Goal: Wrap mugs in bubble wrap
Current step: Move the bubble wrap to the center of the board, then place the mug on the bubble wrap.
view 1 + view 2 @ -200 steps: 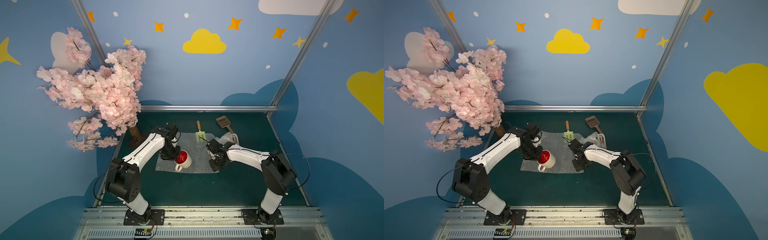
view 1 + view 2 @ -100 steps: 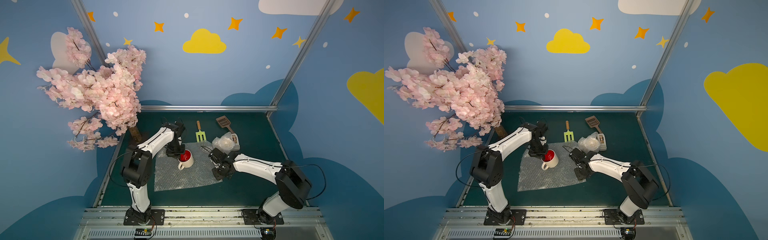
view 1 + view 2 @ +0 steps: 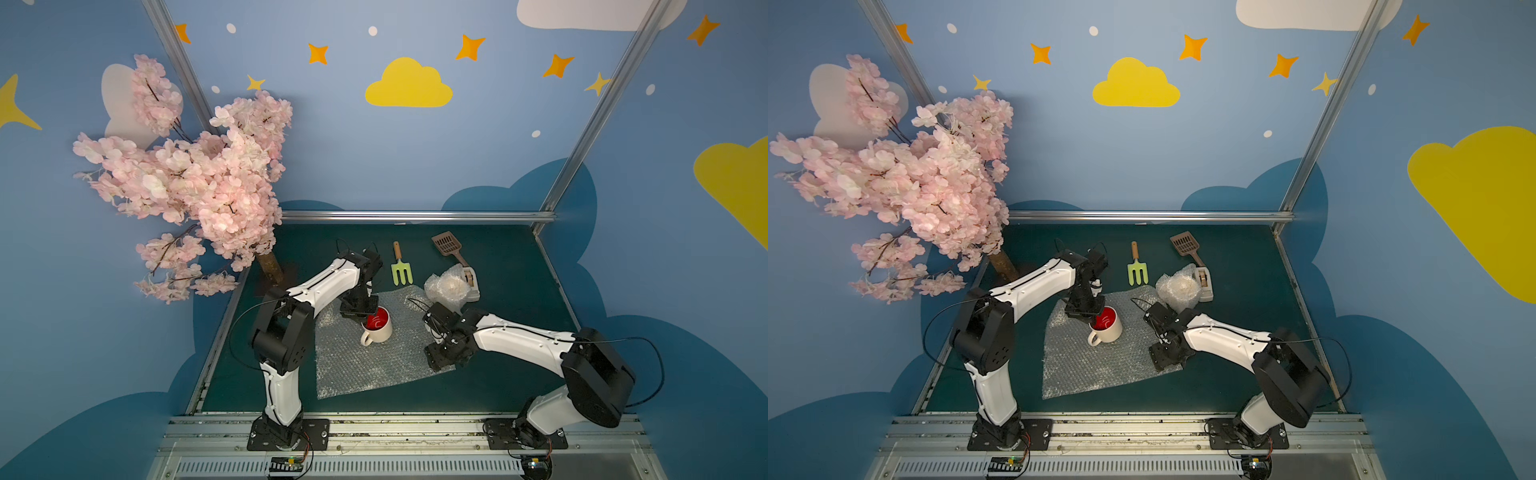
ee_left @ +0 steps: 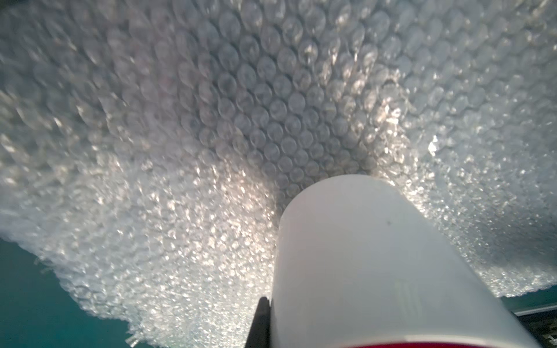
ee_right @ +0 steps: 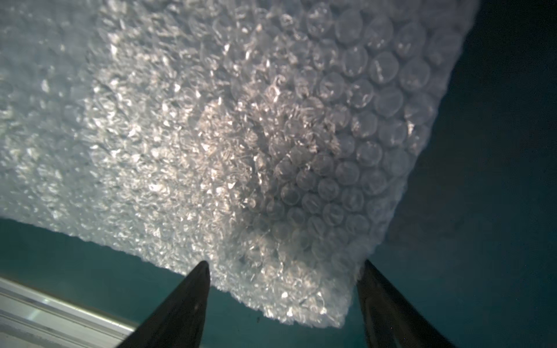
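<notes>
The left arm reaches forward with its elbow raised and its wrist turned straight down. The left end effector (image 3: 366, 319) is closed on the far rim of the mug (image 3: 377, 330), and the left wrist view shows one black finger (image 4: 261, 319) against the cream wall. The mug stands upright on the bubble wrap sheet (image 3: 365, 368), red inside showing, handle toward the robot's bases. The right arm lies low, stretched toward the middle. The right end effector (image 5: 286, 264) points down at the sheet's near right corner with its fingers spread wide, the corner between them and nothing gripped. The sheet is spread flat in the middle of the dark green table (image 3: 507, 374), inside blue walls painted with clouds and stars. Farther back lie a green hand fork (image 3: 402, 272), a brown scoop (image 3: 448, 245) and a tape dispenser (image 3: 1203, 282), with a pink blossom tree (image 3: 199, 187) at the far left. Beside the dispenser sits a crumpled bundle of bubble wrap (image 3: 446, 286); its contents cannot be made out. In both top views the right fingertips are hidden under the wrist.
</notes>
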You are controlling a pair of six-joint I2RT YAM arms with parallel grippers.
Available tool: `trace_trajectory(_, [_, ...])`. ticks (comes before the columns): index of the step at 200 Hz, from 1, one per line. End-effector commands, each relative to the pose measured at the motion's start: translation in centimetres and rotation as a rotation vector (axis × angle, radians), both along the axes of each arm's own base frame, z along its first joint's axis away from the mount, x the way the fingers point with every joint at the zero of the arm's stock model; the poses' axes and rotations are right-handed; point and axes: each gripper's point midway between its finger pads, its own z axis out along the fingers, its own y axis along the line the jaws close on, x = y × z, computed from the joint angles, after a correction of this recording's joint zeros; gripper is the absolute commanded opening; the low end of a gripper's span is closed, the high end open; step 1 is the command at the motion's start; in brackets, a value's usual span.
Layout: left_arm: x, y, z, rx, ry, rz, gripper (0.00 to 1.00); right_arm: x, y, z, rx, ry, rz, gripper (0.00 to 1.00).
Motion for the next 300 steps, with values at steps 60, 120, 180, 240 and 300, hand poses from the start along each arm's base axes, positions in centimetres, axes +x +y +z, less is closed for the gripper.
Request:
trace_trajectory(60, [-0.2, -0.8, -2.1, 0.055, 0.024, -0.032, 0.03, 0.2, 1.6, -0.4, 0.125, 0.034, -0.099, 0.76])
trace_trajectory(120, [2.0, 2.3, -2.7, 0.265, -0.011, -0.113, 0.03, 2.3, 0.7, 1.7, 0.196, 0.015, -0.200, 0.78])
trace_trajectory(180, [3.8, 1.5, -1.1, 0.211, -0.040, -0.131, 0.03, 1.1, -0.8, 1.9, 0.208, 0.069, -0.225, 0.77])
trace_trajectory(240, [1.1, -1.0, 3.0, 0.036, -0.013, -0.099, 0.03, -3.3, -1.0, -0.9, 0.224, 0.169, -0.235, 0.74])
trace_trajectory(300, [-0.9, -1.1, 2.8, 0.066, -0.008, -0.097, 0.03, -4.1, -0.5, -2.1, 0.209, 0.174, -0.237, 0.66])
